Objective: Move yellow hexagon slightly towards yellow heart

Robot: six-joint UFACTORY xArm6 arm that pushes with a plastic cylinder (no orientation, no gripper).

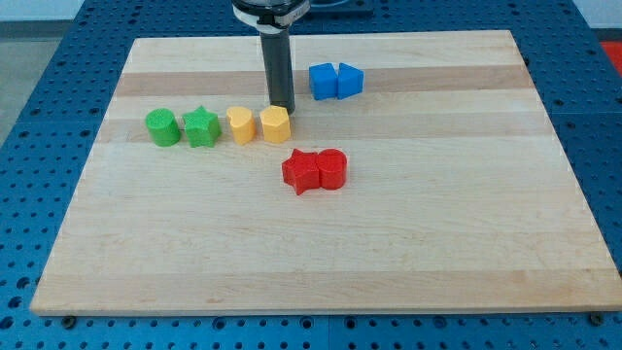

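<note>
The yellow hexagon (275,125) stands on the wooden board (321,253), left of centre. The yellow heart (240,125) sits just to its left, with a narrow gap between them. My tip (281,107) is at the hexagon's top right edge, touching it or nearly so. The dark rod rises straight from there to the view's top.
A green star (201,126) and a green round block (162,127) continue the row to the left of the heart. Two blue blocks (335,81) stand together up and right of my tip. A red star (302,172) and a red round block (331,168) touch below the hexagon.
</note>
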